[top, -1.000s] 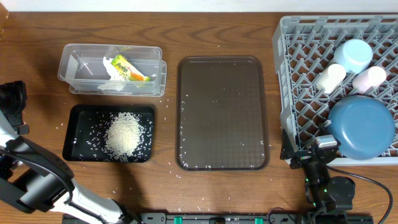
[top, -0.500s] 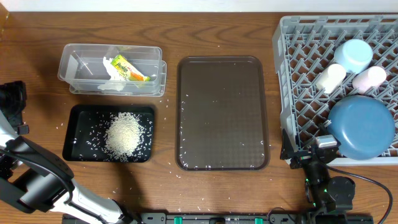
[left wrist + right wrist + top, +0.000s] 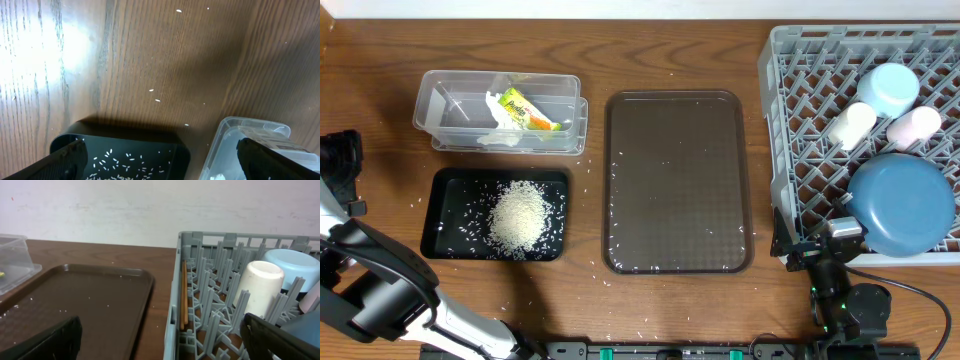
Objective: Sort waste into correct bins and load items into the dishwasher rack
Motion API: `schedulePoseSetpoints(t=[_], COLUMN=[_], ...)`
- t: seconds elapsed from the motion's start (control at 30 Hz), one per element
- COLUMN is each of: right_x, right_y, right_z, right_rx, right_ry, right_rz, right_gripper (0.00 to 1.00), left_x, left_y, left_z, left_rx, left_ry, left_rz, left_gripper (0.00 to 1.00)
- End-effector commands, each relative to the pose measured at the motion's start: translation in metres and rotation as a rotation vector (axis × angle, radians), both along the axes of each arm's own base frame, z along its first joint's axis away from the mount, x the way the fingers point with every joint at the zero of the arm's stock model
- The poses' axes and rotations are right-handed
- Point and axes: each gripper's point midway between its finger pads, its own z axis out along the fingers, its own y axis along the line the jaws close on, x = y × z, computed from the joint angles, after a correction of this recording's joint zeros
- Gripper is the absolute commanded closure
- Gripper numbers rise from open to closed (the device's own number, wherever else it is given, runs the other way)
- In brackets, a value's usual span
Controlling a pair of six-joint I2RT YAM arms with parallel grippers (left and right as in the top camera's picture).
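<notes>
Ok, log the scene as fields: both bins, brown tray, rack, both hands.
tub: wrapper and paper inside
black tray: rice heaped in it
brown tray: no dishes
rack: dish, bowl, pink cup, white cup
left hand: open, empty
right hand: open, empty

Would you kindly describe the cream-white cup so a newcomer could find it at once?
Start at the big grey dishwasher rack on the table's right side in the overhead view. Beyond the dark-blue dish sit three small vessels; the cream-white cup is the leftmost, paler than the pink cup and light-blue bowl.
</notes>
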Motion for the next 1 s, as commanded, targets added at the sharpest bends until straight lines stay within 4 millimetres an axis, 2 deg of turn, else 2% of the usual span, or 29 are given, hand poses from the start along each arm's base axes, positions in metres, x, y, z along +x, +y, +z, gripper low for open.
schedulePoseSetpoints(t=[0.0, 0.73, 0.97], right_x=[-0.0003, -0.0002, -0.0002], right_y=[-0.0017, -0.0018, -0.0018], right_z=[0.0004, 0.0005, 0.0004], right_rx=[-0.011, -0.01, -0.011], right_ry=[-0.005, -0.006, -0.005], right_rz=[-0.005, -0.005, -0.005], right_gripper=[0.01, 0.01, 0.01], left_x=[-0.002, -0.0019, 0.0051], left_y=[0.0011, 0.0012, -0.0072], left_z=[-0.0006, -0.0007, 0.0061], left_rx=[-0.001, -0.001, 0.014], left_ry=[0.008, 0.008, -0.002], left_rz=[0.006, 0.006, -0.023], left_gripper=[0.02, 0.02, 0.02])
